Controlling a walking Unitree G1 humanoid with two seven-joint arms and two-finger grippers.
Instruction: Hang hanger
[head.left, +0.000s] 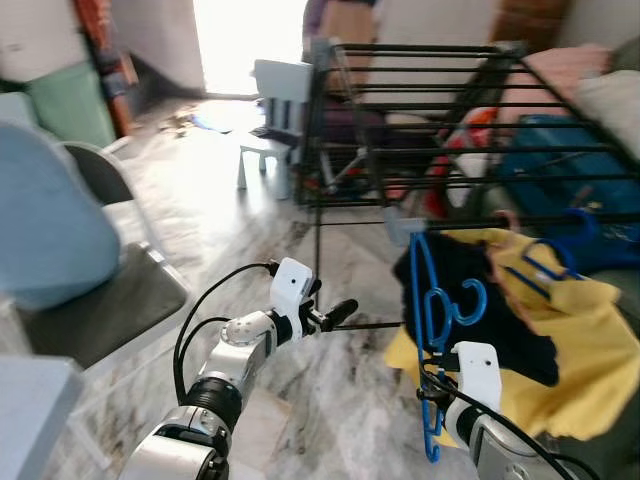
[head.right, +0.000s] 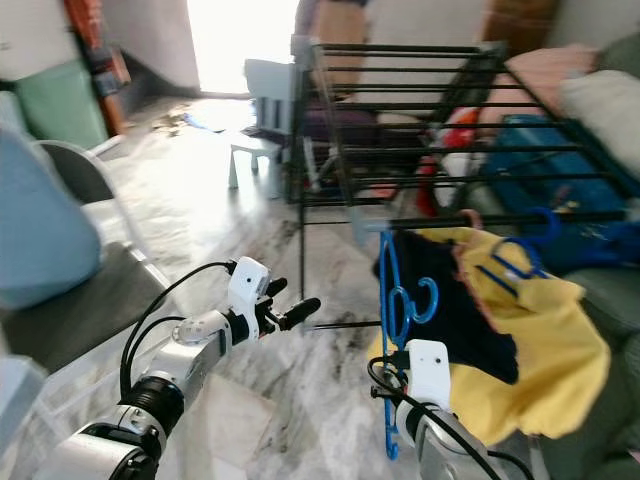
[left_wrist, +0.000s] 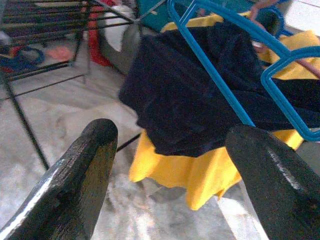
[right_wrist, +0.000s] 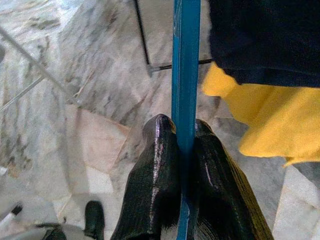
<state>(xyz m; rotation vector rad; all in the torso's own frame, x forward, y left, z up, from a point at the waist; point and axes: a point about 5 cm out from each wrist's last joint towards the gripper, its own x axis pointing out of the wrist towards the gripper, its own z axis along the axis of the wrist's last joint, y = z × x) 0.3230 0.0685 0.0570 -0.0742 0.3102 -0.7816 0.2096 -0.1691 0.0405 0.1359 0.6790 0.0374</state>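
The black drying rack (head.left: 440, 110) stood ahead and to the right, its horizontal bars running across the upper part of the scene, with one thin leg dropping to the marble floor (head.left: 220, 230) near the middle. Left of that leg the floor lay open, bounded on the far left by a dark-seated chair (head.left: 90, 300) and, farther back, a small white stool (head.left: 265, 160). To the right the space was crowded: a yellow cloth (head.left: 570, 350) and a dark garment (head.left: 480, 310) hung on hangers from the rack's near edge.

The right gripper (right_wrist: 182, 150) was clamped tight on the blue hanger (head.left: 432, 330), its two black fingers (right_wrist: 155, 175) pressed against either side of a straight blue bar (the wrist view showed the bar running between them with no gap). The hanger rose above that gripper, in front of the dark garment and below the rack's lowest bars, apart from them.

Its long axis stood nearly vertical, the frame turned edge-on toward the head camera, with the hook (head.left: 470, 300) curling out to the right partway up.

The left gripper (head.left: 335, 315) was held out over the open floor, left of the hanger and apart from it, fingers spread wide and holding nothing, aimed toward the hanging clothes.
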